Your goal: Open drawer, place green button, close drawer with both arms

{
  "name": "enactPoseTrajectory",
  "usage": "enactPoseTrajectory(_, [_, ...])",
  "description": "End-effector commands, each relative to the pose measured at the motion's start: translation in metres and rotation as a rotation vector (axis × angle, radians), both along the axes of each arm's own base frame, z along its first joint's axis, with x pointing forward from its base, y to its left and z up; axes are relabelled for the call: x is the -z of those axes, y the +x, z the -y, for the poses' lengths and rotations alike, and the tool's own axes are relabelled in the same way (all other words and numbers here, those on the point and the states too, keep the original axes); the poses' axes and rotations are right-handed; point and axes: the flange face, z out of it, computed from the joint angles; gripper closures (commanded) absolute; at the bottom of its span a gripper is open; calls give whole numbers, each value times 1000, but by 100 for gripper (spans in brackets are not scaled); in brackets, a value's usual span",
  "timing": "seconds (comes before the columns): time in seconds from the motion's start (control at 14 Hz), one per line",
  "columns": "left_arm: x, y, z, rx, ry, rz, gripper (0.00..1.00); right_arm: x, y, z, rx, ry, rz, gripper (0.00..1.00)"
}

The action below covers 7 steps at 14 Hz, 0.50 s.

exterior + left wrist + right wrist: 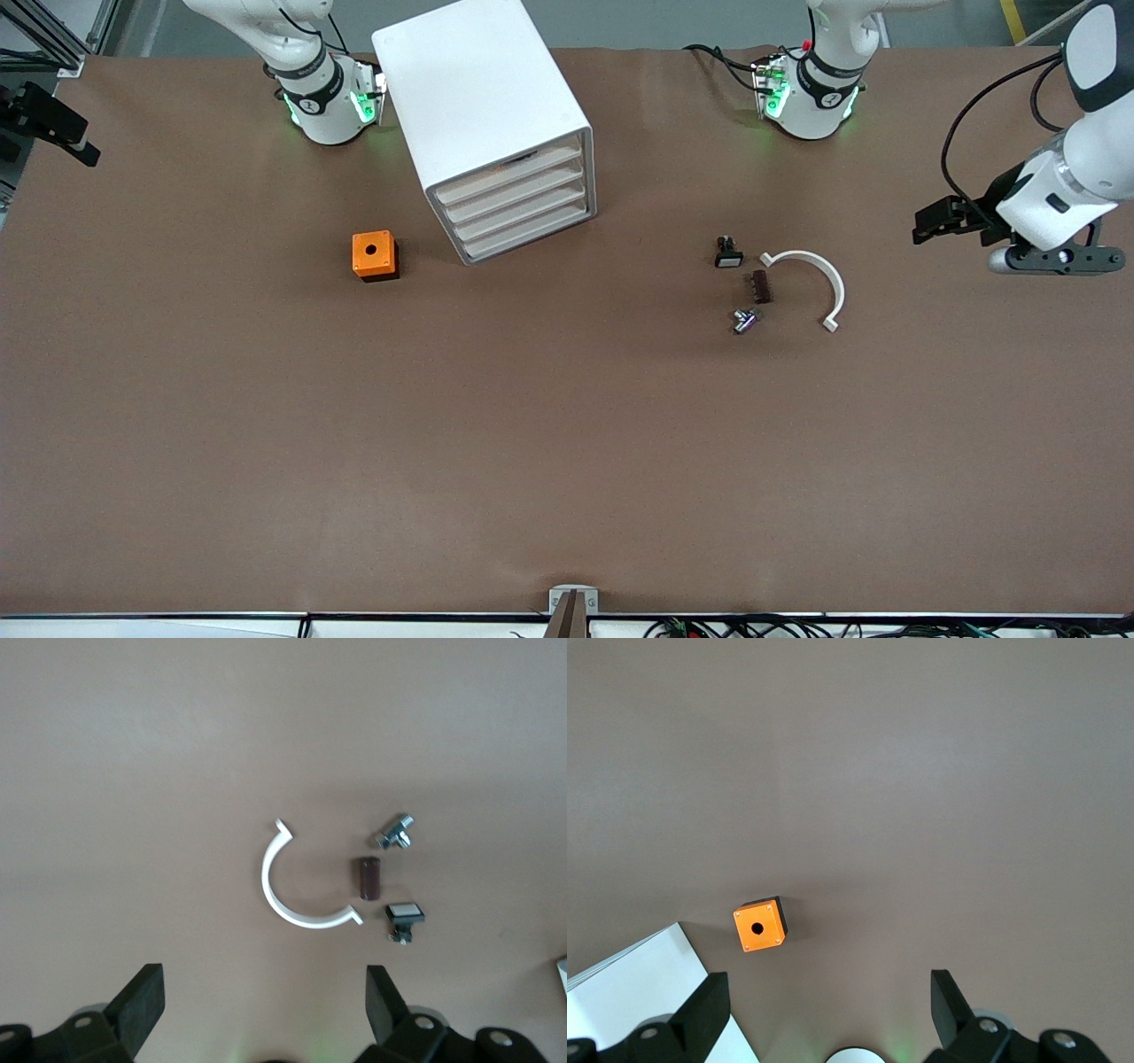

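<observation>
Only the right arm is waiting. The left gripper [263, 1010] is moving over the left arm's end of the table, fingers wide apart. The right gripper [828, 1005] is hanging over the right arm's end, fingers also spread. The button [746, 320] is lying near the white clip [819, 279], farther from the front camera than the brown part [760, 287]. The cabinet [483, 97] is keeping all four drawers [518, 199] shut.

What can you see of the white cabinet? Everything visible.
The white cabinet is a boxy unit with rounded edges, smooth like plastic, standing on the brown table near the right arm's base, turned at an angle. Its front holds four stacked shallow drawers with pale fronts, all shut. The orange cube sits beside it, apart. Nothing touches it.
</observation>
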Motion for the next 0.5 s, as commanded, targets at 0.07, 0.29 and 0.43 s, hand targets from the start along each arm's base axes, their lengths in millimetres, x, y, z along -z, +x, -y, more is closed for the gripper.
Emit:
enactPoseTrajectory(0.07, [-30,20,-3,-2,30,70,0,-3,-8,3,-5,-12,6,0])
enactPoseTrajectory(0.29, [-49,48,-2,-11,31,119,0,-2,-8,4,-4,-12,4,0])
enactPoseTrajectory(0.43, [-60,53,2,-20,29,145,0,-2,-8,6,-1,-12,3,0])
